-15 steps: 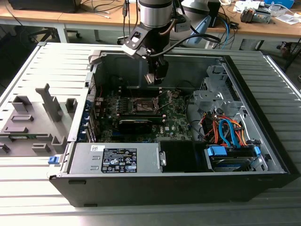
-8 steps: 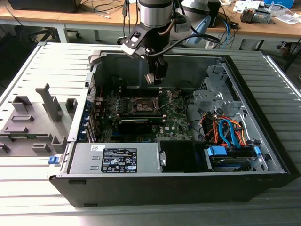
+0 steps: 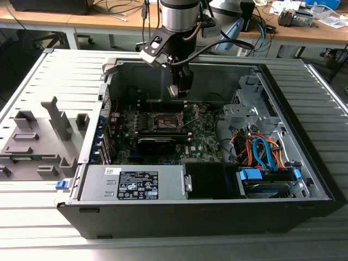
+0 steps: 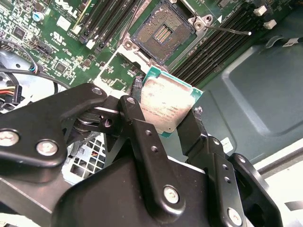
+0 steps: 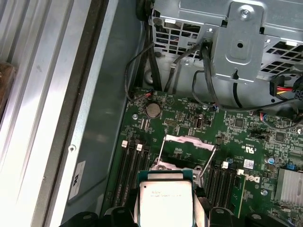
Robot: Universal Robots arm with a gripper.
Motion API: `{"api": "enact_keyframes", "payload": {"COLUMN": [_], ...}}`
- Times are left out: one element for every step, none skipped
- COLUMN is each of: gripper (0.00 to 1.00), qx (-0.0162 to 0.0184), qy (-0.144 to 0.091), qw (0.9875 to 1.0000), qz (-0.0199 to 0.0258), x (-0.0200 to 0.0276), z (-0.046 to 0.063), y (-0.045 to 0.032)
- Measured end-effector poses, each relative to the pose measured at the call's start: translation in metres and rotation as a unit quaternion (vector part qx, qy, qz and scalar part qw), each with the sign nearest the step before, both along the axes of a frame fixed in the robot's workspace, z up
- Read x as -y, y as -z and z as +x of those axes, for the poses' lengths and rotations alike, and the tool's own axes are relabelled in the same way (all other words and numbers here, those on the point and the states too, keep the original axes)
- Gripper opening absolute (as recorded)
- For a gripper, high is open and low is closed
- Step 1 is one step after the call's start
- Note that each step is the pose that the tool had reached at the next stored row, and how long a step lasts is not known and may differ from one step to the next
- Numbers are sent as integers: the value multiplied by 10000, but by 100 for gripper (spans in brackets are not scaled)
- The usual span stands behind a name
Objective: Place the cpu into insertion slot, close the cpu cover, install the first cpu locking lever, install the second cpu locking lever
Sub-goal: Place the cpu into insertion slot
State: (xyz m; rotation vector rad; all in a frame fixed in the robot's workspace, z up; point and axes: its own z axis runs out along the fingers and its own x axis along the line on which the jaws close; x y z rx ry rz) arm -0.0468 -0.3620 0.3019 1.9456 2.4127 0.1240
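Step in hand: first one, cpu to socket. Gripper [image 4: 166, 100] clamped on cpu [image 4: 163, 111] by two opposite edges, metal top facing second wrist view. Cpu held in air over motherboard [image 5: 246, 127], near socket [image 4: 162, 35] but apart from it. Socket bare, contact field exposed. Cover [image 5: 187, 140] seemingly swung up and lever [image 4: 227, 29] released; angle makes that hard to confirm. Seating calls for chip level, square to socket, corners matched, gentle lowering.
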Motion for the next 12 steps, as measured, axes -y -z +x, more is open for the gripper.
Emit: {"api": "enact_keyframes", "payload": {"gripper": [54,54,54,54,54,54,54,54,54,54,54,54], "qx": [0,0,0,0,0,0,0,0,0,0,0,0], "qy": [9,21,28,36,47,60,71,84,95,103,113,122], "qw": [10000,10000,10000,10000,10000,10000,10000,10000,10000,9999,9999,9999], "qz": [0,0,0,0,0,0,0,0,0,0,0,0], "x": [0,0,0,0,0,0,0,0,0,0,0,0], "z": [0,0,0,0,0,0,0,0,0,0,0,0], "y": [0,0,0,0,0,0,0,0,0,0,0,0]}}
